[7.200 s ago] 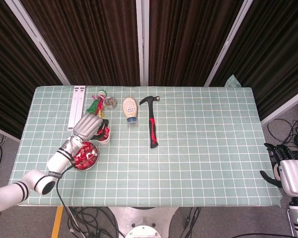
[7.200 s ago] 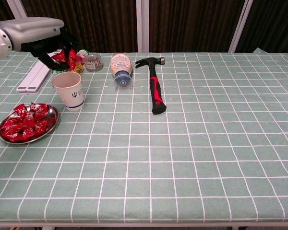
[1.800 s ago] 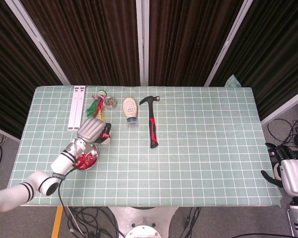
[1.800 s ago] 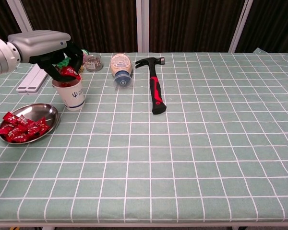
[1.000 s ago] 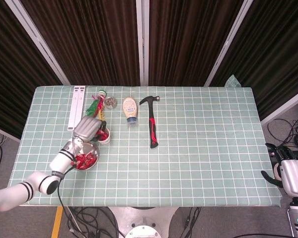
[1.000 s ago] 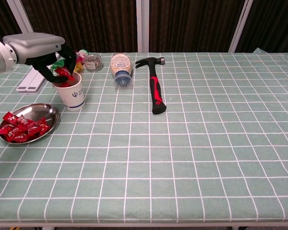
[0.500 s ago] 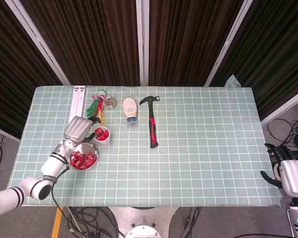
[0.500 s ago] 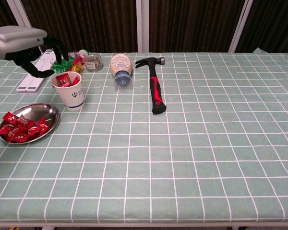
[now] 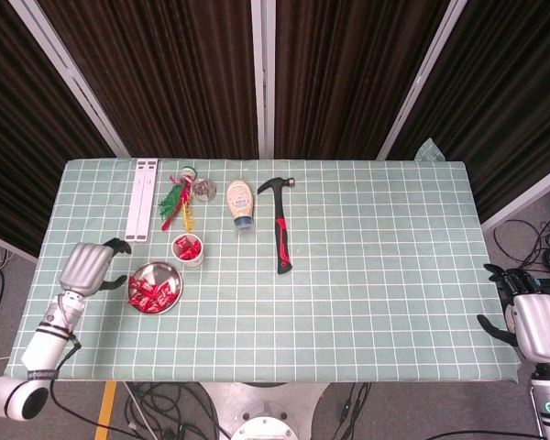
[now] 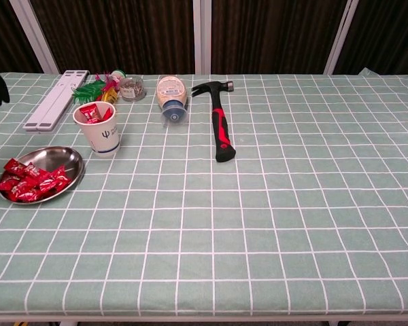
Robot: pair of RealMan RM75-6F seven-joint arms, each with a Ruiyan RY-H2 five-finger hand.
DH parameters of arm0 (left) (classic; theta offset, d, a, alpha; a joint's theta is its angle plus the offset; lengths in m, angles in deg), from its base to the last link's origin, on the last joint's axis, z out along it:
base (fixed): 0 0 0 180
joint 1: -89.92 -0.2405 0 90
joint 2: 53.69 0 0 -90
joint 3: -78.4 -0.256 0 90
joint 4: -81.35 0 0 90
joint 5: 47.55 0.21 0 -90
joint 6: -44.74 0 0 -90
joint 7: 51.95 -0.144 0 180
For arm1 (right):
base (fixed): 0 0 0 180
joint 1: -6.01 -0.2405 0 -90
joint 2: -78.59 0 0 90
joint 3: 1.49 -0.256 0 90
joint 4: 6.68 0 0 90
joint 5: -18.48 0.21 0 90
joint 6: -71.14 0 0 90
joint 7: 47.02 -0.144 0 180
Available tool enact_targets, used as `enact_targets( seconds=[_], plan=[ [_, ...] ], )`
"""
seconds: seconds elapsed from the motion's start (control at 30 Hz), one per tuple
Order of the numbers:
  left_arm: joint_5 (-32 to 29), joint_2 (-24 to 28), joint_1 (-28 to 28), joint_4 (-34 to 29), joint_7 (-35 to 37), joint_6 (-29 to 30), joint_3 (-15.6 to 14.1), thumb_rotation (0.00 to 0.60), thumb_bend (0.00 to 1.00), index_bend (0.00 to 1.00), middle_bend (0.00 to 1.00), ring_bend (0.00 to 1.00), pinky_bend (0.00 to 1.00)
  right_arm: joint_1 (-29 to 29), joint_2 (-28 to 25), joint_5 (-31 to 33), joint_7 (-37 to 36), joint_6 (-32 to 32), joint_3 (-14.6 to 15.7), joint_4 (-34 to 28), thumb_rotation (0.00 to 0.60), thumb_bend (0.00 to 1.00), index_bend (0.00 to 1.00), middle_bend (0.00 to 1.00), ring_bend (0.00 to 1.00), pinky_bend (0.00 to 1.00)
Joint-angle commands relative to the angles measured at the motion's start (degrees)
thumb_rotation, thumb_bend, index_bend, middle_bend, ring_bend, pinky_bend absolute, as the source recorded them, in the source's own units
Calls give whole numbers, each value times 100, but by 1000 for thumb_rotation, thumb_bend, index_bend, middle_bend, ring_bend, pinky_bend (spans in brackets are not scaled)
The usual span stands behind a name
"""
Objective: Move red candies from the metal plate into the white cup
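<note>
**Between loads: candies in the cup, more on the plate**

My left hand (image 9: 85,267) hangs empty just left of the round metal plate (image 9: 168,269), fingers apart, nothing in them. I judge I am between loads: some red wrapped candies (image 10: 28,180) lie heaped on the near-left half of the plate, the far half bare, while a few red pieces (image 10: 92,113) poke up inside the white paper cup (image 10: 100,132) just beyond it. The next move calls for bringing that hand across over the heap, closing on a clump, and lifting it over the cup's rim without knocking the light cup.

My right hand (image 9: 538,325) sits off the table's right edge, well away; fingers open, nothing visible in them, though I cannot tell its state for sure.

As for writing, the cup carries a small blue emblem, fork-shaped, above a blue band at its base; small blue text sits beside the emblem. The beige squeeze bottle (image 10: 170,92) lying beside the red-and-black claw hammer (image 10: 219,125) has a label too small to read.
</note>
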Motion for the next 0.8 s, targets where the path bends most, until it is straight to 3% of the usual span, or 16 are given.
enact_targets(
  seconds=[0.03,0.8],
  plan=[
    [194,-38,-136,-3,20,-92,-246,600,205,467,508,889,1000,-10,6,-5,12,11,1,-9,600,90,196,346,231,536],
    [440,-968,260,924,-476,-967,-248,600,233,483,515,890,1000,1,-20,15,63,-1,10,-63,600,89,196,348,231,540]
  ],
)
